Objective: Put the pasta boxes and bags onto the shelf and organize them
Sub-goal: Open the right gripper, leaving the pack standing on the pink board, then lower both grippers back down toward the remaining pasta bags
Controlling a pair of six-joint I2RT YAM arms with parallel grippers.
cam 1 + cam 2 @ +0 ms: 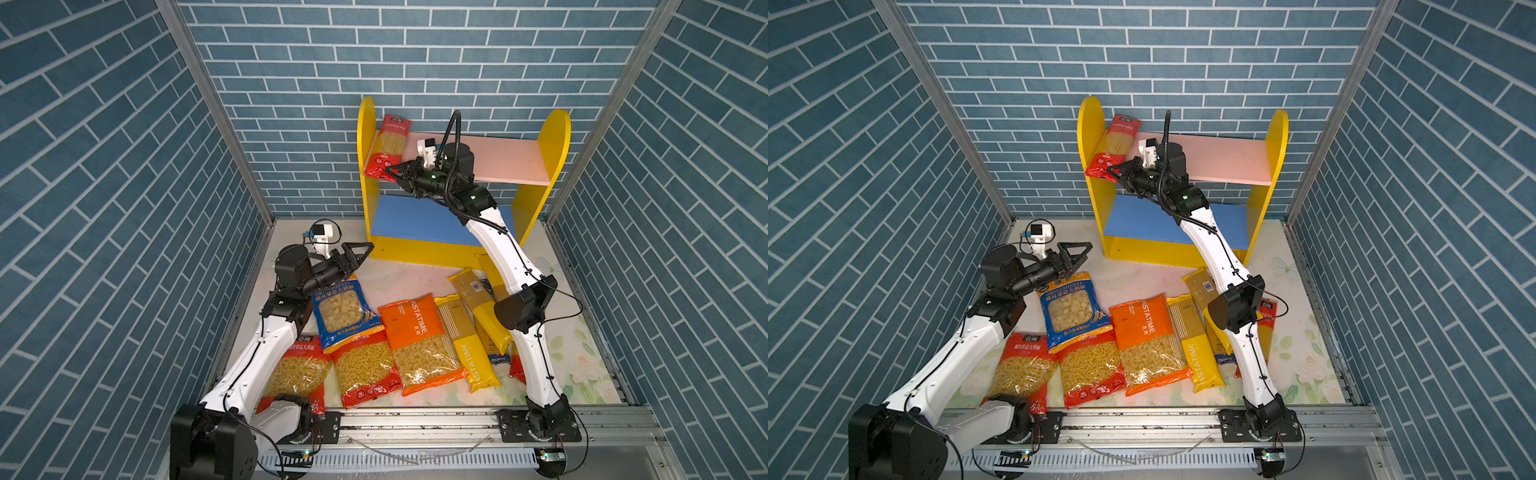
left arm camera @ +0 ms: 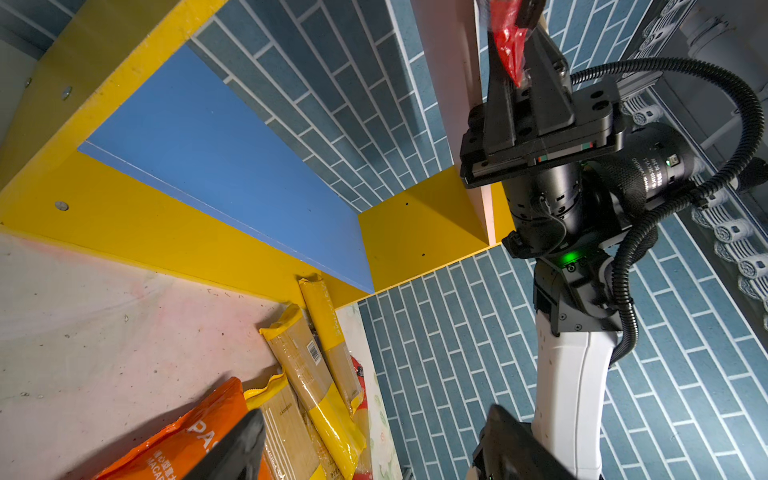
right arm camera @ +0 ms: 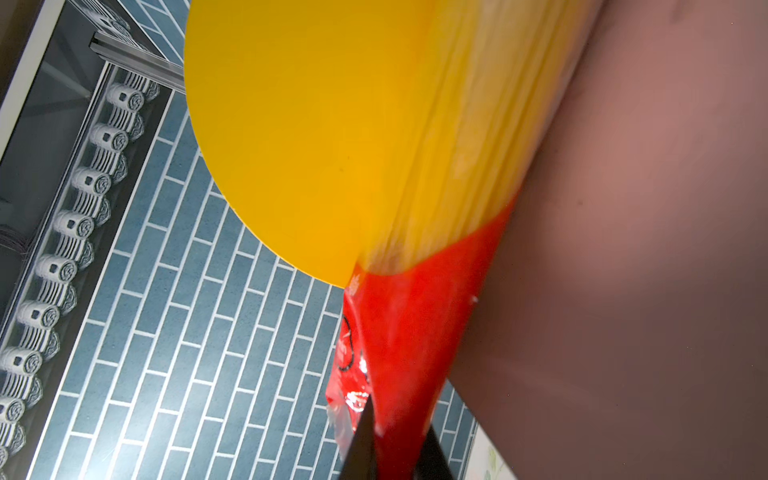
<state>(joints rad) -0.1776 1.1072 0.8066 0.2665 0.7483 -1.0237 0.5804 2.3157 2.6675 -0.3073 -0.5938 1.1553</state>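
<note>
The right end effector (image 1: pixel 391 173) was clamped on the red spaghetti pack's (image 1: pixel 388 143) bottom seal. It propped the pack on the pink board (image 1: pixel 498 160) against the shelf's (image 1: pixel 555 137) side panel, probably to stand it upright. The left end effector (image 1: pixel 362 254) hung with jaws apart.

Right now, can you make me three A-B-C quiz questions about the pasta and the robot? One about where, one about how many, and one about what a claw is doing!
1. Which board of the two-tier wooden shelf carries the long red spaghetti packet?
A. lower
B. upper
C. neither

2. How many packets are on that shelf?
A. one
B. three
C. five

3. The left gripper is:
A. shut on a bag
B. out of sight
C. open and empty

Answers:
1 B: it lies on the pink upper board.
2 A: only the red packet is there; the other packets lie on the table.
3 C: its jaws stand apart with nothing between them.
</note>
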